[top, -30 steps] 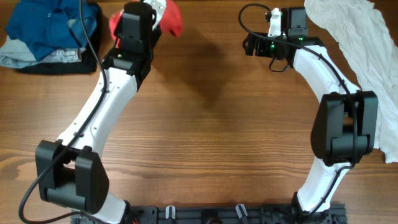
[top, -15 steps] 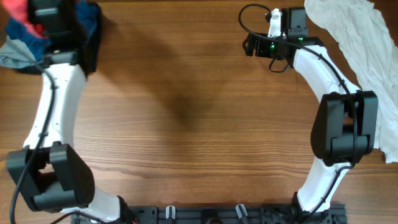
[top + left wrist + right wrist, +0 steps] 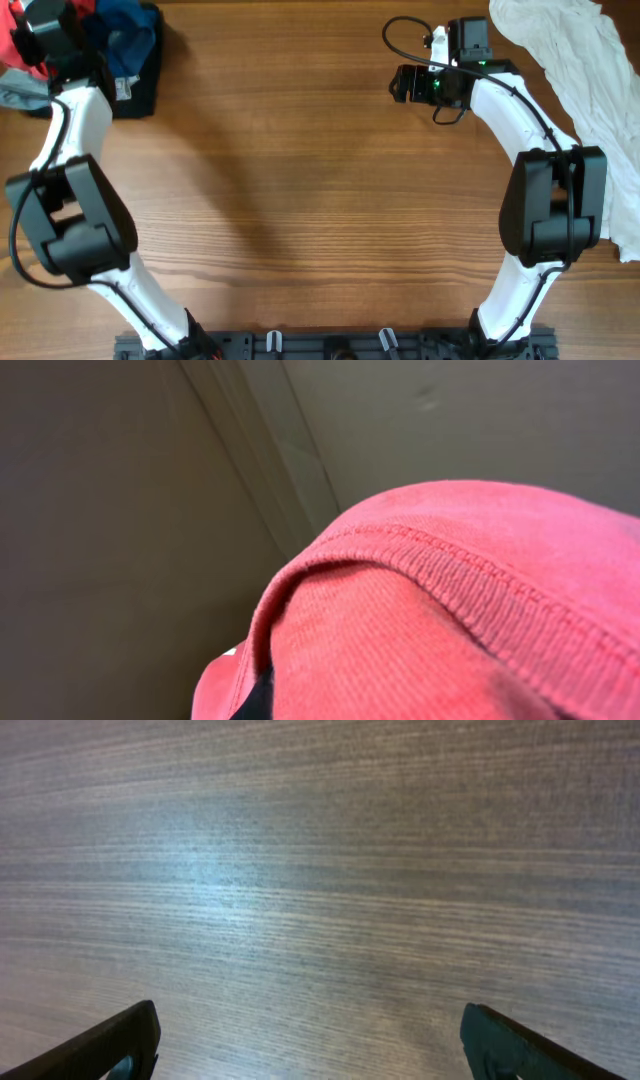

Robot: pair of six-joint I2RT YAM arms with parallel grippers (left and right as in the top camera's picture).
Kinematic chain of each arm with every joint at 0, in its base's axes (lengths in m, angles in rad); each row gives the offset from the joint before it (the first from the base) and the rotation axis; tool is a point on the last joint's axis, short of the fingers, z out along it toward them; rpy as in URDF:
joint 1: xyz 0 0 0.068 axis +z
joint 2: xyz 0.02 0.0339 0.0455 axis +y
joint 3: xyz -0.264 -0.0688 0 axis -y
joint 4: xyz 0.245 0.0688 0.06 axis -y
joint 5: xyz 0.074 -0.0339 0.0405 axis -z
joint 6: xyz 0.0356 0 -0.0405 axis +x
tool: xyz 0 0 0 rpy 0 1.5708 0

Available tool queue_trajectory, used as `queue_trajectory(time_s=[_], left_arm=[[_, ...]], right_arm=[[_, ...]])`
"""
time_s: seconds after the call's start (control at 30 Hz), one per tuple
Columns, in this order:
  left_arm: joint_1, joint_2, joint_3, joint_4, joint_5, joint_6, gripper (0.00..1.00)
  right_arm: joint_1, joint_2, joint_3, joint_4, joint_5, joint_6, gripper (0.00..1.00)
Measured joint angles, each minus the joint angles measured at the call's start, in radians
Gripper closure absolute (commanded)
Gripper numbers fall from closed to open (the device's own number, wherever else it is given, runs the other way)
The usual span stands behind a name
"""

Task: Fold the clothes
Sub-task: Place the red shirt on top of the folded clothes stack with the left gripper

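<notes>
A red garment (image 3: 8, 45) hangs at the far left edge of the table, over the pile of folded clothes (image 3: 128, 40) of blue, black and grey. My left gripper (image 3: 42, 25) is with it at the top left corner. In the left wrist view the red garment (image 3: 450, 610) fills the lower right and hides the jaws. A crumpled white cloth (image 3: 570, 50) lies at the top right. My right gripper (image 3: 402, 82) is open and empty, left of the white cloth, low over bare wood (image 3: 320, 870); its fingertips (image 3: 320, 1040) are spread wide.
The wooden table (image 3: 320, 200) runs between the two arms. The black garment (image 3: 135, 90) of the pile stays in the top left corner. The white cloth runs down the right edge (image 3: 625, 180).
My left arm swung from the top middle to the far top left corner, carrying the red garment over the folded pile. The right gripper shifted slightly toward the near edge.
</notes>
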Motion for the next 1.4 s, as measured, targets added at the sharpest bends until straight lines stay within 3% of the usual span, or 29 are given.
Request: queue_trajectory(time_s=[0.2,0.4,0.63,0.67,0.8,0.9,1.03,1.2,1.4], left_arm=[[0.005,0.041,0.158,-0.001,0.003,-0.024,0.96],[0.005,0.046,0.190,-0.024,0.027,-0.066,0.96],[-0.003,0.150,0.193,-0.194,0.140,-0.144,0.95],[-0.009,0.163,0.193,-0.221,0.153,-0.148,0.89],[-0.052,0.189,0.193,-0.314,0.206,-0.163,0.44],[-0.092,0.189,0.193,-0.326,0.257,-0.169,0.25],[-0.150,0.189,0.193,-0.329,0.300,-0.177,0.11],[-0.226,0.183,0.193,-0.331,0.319,-0.160,0.02],[-0.264,0.100,0.193,-0.372,0.341,-0.154,0.00]], right_arm=[[0.000,0.000,0.000,-0.005,0.000,0.000,0.03],[0.000,0.000,0.000,-0.004,0.000,0.000,0.03],[0.000,0.000,0.000,-0.004,-0.002,0.011,0.03],[0.000,0.000,0.000,-0.004,-0.003,0.011,0.03],[0.000,0.000,0.000,0.002,-0.019,0.018,0.03],[0.000,0.000,0.000,0.007,-0.030,0.022,0.03],[0.000,0.000,0.000,0.007,-0.034,0.022,0.03],[0.000,0.000,0.000,0.007,-0.035,0.022,0.04],[0.000,0.000,0.000,0.007,-0.037,0.023,0.03]])
